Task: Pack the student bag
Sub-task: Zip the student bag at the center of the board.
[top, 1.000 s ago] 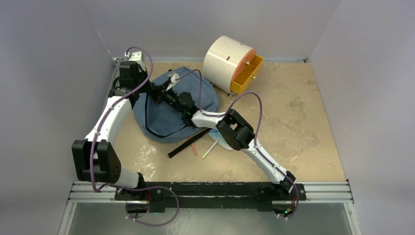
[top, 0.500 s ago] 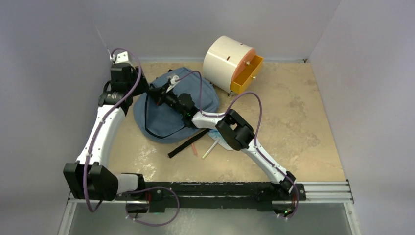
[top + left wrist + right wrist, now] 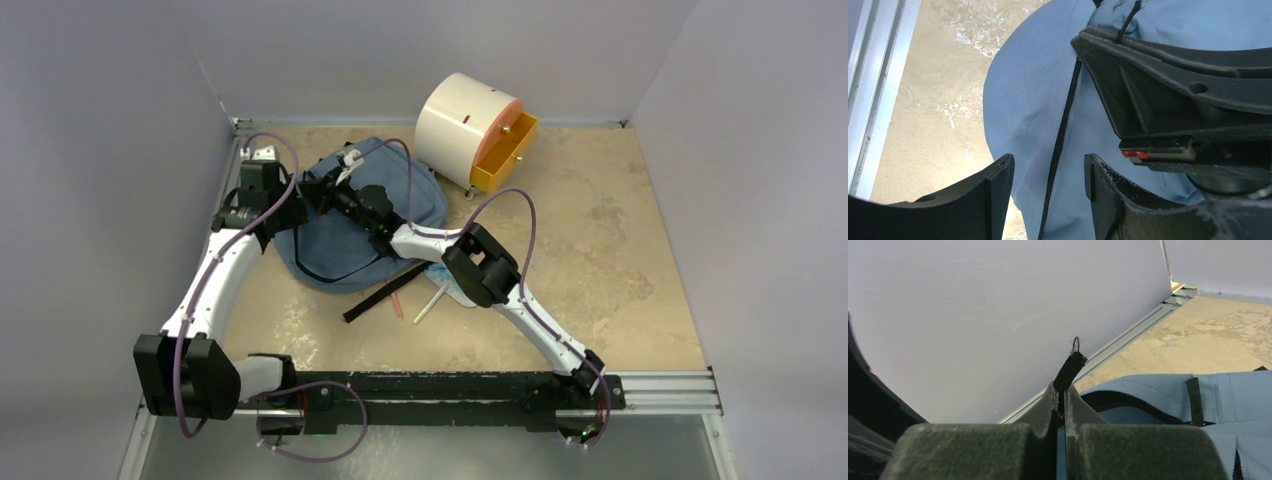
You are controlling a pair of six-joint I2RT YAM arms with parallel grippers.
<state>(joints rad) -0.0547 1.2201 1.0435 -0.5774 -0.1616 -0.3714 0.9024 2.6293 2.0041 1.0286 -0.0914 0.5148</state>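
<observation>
My worry starts with the student bag (image 3: 330,240), a soft slate-blue fabric backpack slumped at the back left of the tan mottled table (image 3: 620,260), just beside the cream cylindrical cabinet (image 3: 470,125) whose orange drawer stands open. Being limp cloth, the bag could drag or fold rather than open if I pull. The right pincer (image 3: 1064,402) is pressed together on a narrow black woven tab (image 3: 1071,365) at the bag's mouth, and I judge the tab thin enough to slip free under a hard tug. The left pincer (image 3: 1049,175) hangs spread over the bag's left edge, a black zipper line (image 3: 1060,135) running between its fingers; closing there could bunch fabric instead. The cloth shows a fine twill, the tab is ribbed and frayed at its tip, and a slim white pen (image 3: 430,303) lies loose nearby.
</observation>
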